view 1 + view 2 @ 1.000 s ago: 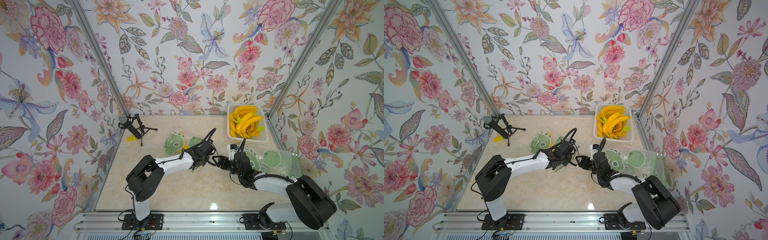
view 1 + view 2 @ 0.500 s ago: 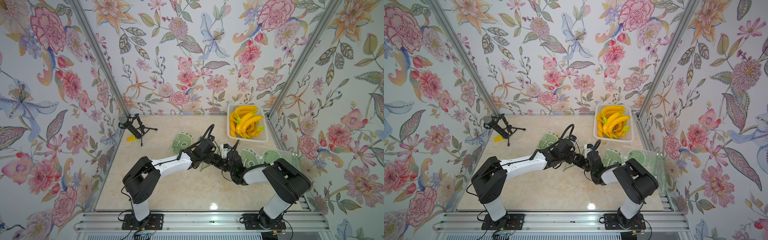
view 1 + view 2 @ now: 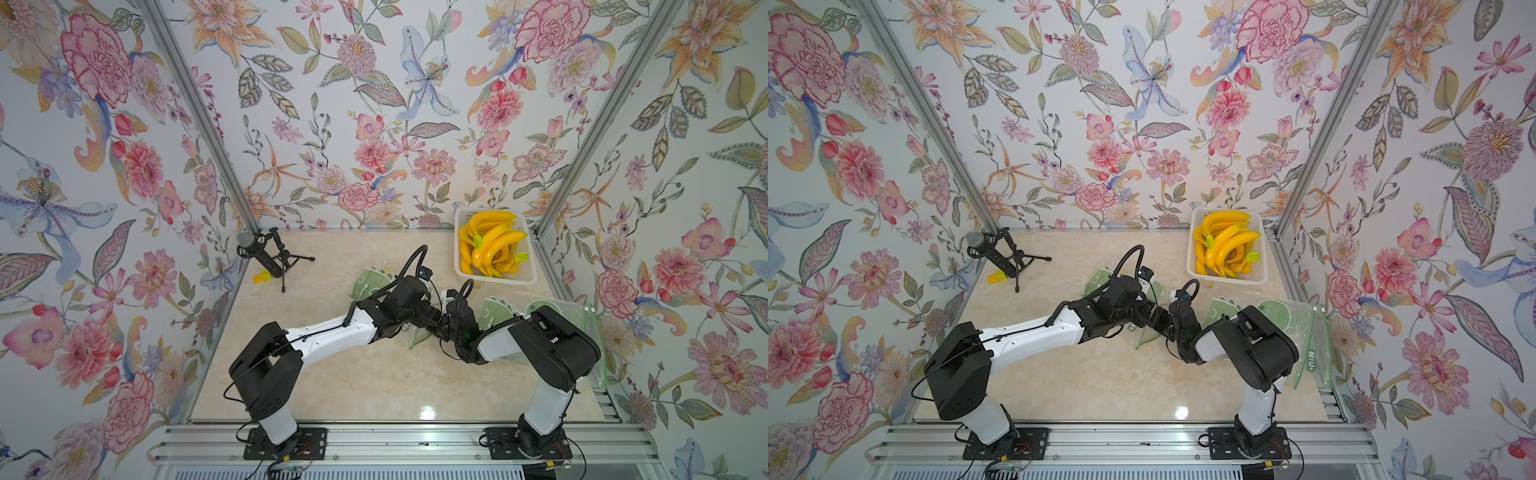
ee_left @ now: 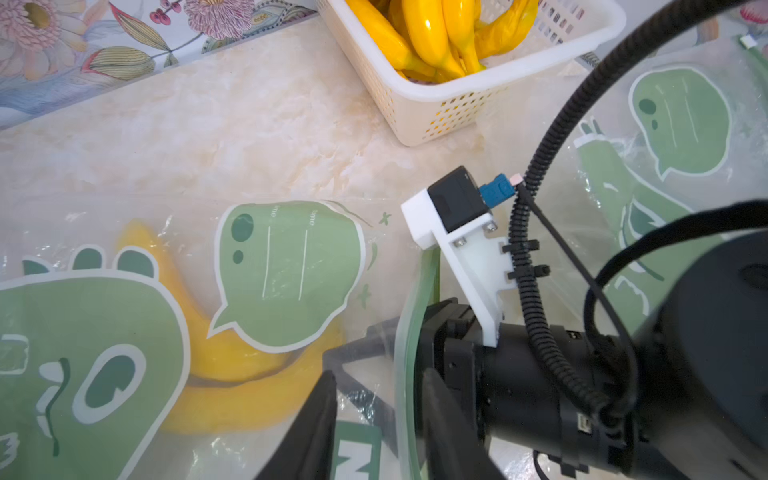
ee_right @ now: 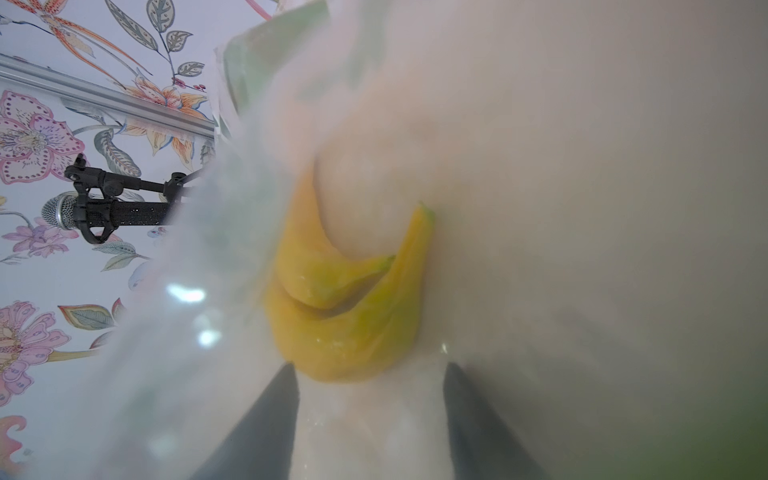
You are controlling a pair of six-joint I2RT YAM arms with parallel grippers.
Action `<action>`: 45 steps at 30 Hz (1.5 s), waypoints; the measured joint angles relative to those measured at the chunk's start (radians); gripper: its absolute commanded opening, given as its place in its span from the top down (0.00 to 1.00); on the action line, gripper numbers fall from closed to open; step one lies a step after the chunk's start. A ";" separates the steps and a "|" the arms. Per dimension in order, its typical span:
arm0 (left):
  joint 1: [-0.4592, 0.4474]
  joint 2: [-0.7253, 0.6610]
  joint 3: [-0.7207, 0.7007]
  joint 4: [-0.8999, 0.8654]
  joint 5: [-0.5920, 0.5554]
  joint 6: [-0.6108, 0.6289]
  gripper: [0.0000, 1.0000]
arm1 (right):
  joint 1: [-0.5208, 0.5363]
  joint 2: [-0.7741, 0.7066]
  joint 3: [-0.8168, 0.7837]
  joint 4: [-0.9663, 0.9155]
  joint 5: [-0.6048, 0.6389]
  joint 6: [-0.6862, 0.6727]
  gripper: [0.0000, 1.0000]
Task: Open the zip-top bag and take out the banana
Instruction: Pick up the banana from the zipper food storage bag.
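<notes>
Banana (image 4: 241, 395) half-hidden inside bag (image 4: 286, 266)

the clear zip-top bag (image 4: 286, 266) carries green cartoon prints (white-edged); the banana (image 4: 245, 399) ahead of the black left gripper (image 4: 378, 376) is yellow.

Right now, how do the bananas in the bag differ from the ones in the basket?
The bagged bananas lie flat inside the zip-top bag, behind printed plastic; the basket bananas sit uncovered. The bagged bananas are two; the basket bananas are a heaped pile in the white basket. Both are yellow and curved.
</notes>
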 measured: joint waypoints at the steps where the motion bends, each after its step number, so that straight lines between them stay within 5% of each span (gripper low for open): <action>1: 0.023 -0.026 -0.003 0.000 0.001 0.015 0.44 | 0.000 0.000 0.001 -0.002 0.005 0.000 0.44; 9: 0.388 0.048 0.066 -0.026 -0.014 0.048 0.31 | -0.005 0.000 0.011 -0.017 0.017 -0.004 0.44; 13: 0.477 0.178 0.073 -0.043 0.004 0.048 0.30 | -0.005 0.000 0.018 -0.031 0.020 -0.005 0.43; 19: 0.482 0.296 0.082 -0.060 0.080 0.046 0.36 | -0.005 0.000 0.029 -0.047 0.021 -0.008 0.43; 35: 0.406 0.322 0.006 0.014 0.130 -0.009 0.59 | -0.005 0.032 0.108 -0.118 0.014 -0.011 0.45; 45: 0.364 0.277 -0.075 0.043 0.100 -0.050 0.67 | -0.003 0.032 0.110 -0.147 0.012 -0.022 0.63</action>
